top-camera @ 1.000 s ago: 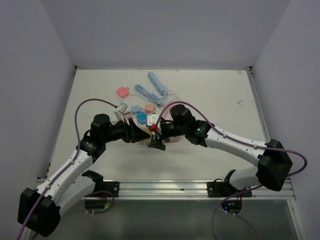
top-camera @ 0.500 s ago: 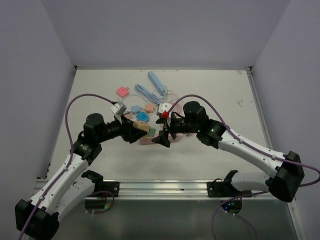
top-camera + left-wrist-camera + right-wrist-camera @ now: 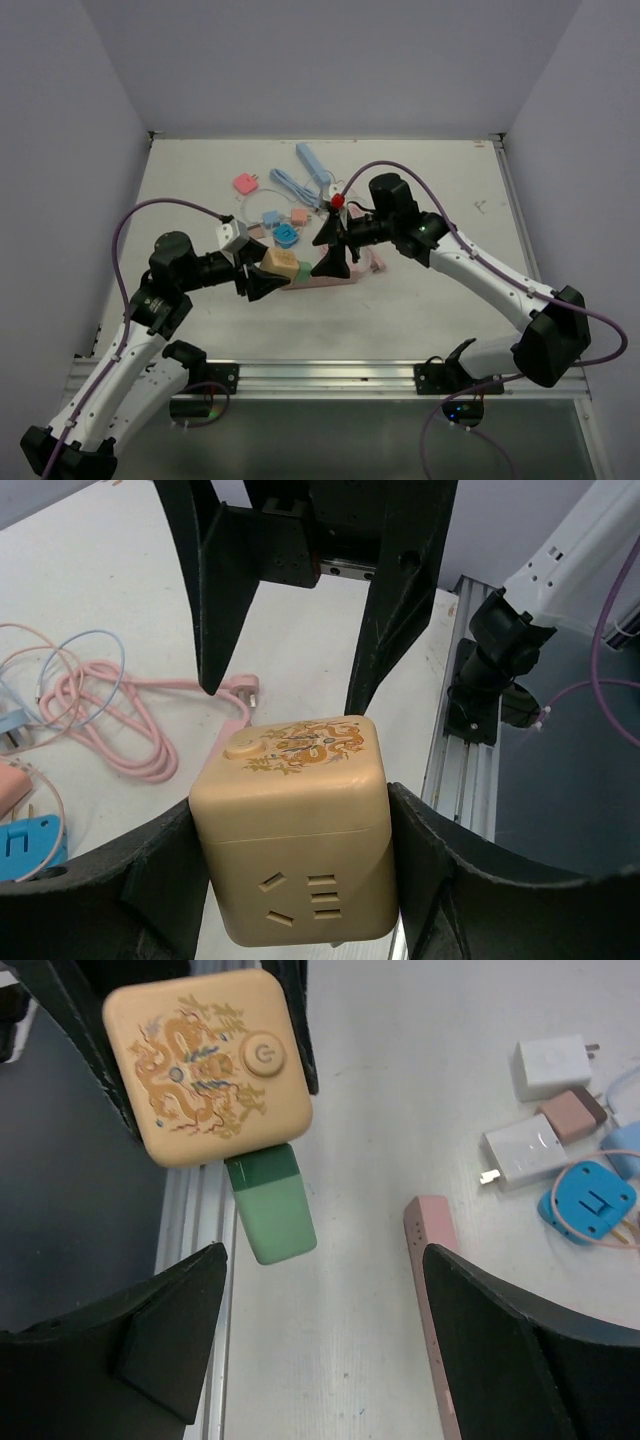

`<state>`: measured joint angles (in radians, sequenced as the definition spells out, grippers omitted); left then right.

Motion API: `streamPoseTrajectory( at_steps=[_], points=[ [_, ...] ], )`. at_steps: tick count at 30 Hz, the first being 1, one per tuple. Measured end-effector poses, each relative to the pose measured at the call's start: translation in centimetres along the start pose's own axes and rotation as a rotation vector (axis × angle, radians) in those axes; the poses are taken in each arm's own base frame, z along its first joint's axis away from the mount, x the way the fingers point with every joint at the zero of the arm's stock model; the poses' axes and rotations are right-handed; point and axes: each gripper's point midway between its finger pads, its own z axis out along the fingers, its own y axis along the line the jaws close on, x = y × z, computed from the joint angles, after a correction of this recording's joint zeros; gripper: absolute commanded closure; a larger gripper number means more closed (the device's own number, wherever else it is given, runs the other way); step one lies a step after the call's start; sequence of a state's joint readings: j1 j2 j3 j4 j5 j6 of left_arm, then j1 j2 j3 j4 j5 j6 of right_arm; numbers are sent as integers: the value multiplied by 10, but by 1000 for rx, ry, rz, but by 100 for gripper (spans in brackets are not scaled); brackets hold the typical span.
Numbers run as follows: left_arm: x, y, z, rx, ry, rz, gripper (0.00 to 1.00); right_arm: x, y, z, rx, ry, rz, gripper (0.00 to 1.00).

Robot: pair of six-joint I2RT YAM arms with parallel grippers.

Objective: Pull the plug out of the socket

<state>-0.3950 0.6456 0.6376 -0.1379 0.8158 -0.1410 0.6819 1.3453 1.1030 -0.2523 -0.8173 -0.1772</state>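
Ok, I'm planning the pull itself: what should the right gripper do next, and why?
Probably move the open right gripper onto the green plug and close. The left gripper clamps the beige cube socket, the plug sits in its side, and the right gripper holds nothing.

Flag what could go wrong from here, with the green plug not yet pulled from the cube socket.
1. The right gripper is open and not on the green plug, which lies ahead of its fingertips and nearer one finger. Closing from here may miss the plug or catch the cube socket.
2. The left gripper holds the cube socket only by two smooth side faces, so a hard pull could twist it or slip it out.
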Motion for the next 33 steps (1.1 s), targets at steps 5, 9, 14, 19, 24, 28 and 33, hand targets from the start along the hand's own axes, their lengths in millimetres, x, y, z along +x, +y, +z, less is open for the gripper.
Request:
streamPoseTrajectory(
  at_steps=[5, 9, 14, 19, 24, 28, 33],
  points=[
    [1, -8, 0, 53, 6, 10, 100, -10, 16, 3, -112, 6, -23, 19],
    [0, -8, 4, 73, 11, 1, 100, -7, 27, 7, -157, 26, -50, 19],
    [-7, -8, 7, 95, -9, 14, 100, -1, 32, 12, -190, 55, -59, 23],
    [-14, -11, 8, 113, -33, 37, 100, 0, 30, 17, -213, 73, -52, 36],
    [-16, -12, 9, 125, -34, 41, 100, -1, 34, 21, -240, 81, -57, 55],
    [-18, -13, 9, 138, -34, 52, 100, -1, 39, 22, -272, 89, -59, 83],
    [-19, -15, 8, 141, -26, 63, 100, 1, 39, 23, -316, 115, -80, 100]
  ],
)
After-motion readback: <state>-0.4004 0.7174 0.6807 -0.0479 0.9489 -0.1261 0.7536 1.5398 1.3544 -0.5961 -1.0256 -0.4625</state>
